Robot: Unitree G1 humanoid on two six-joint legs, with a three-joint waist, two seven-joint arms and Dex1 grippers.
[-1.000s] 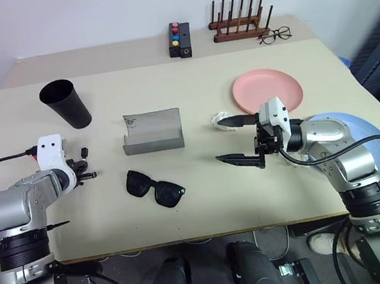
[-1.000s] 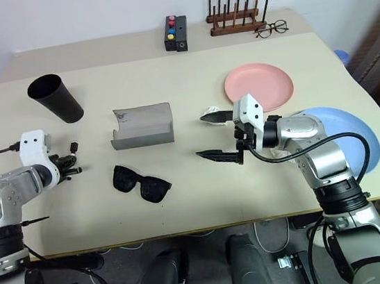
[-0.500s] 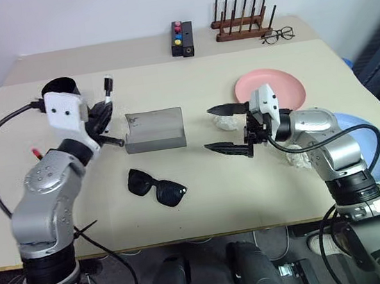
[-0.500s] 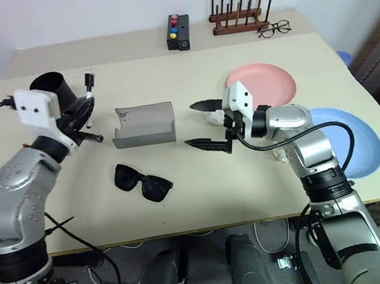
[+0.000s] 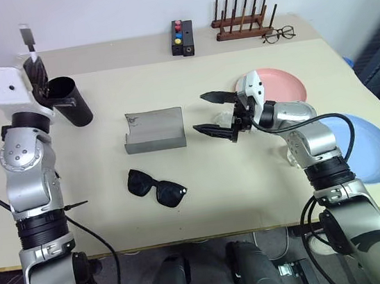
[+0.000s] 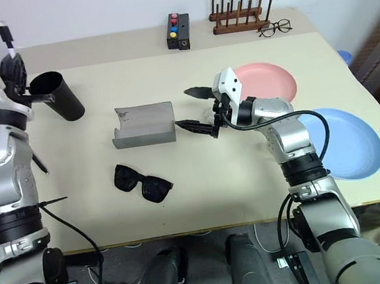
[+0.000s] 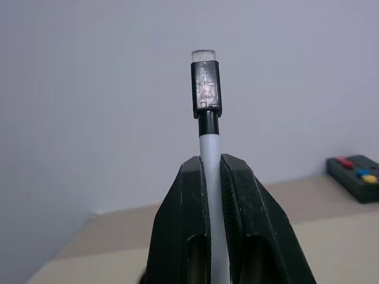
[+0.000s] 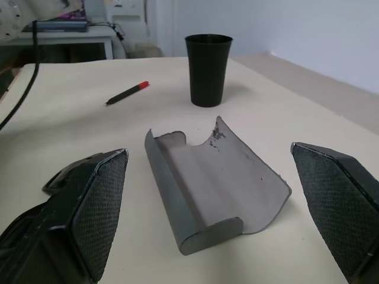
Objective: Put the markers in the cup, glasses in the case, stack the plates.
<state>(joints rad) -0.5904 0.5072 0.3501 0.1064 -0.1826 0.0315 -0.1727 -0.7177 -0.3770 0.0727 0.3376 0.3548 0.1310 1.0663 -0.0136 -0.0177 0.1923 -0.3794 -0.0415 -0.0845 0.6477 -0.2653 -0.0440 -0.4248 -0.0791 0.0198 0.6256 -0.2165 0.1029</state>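
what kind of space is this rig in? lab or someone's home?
Likely a lab or test room, not a home. A bare beige table stands against a plain white wall, with a button box at the back edge and loose cables on the floor below. Props look staged for trials.

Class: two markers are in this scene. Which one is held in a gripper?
The white marker, clamped upright in the left gripper above the cup. The red-ended marker lies loose on the table.

The white marker [image 7: 210, 177] runs down between the left gripper's fingers [image 7: 243, 236], its lower end hidden. The sunglasses [image 8: 56, 183] sit largely concealed behind a right gripper finger [image 8: 89, 219], itself cut off by the frame's edge.
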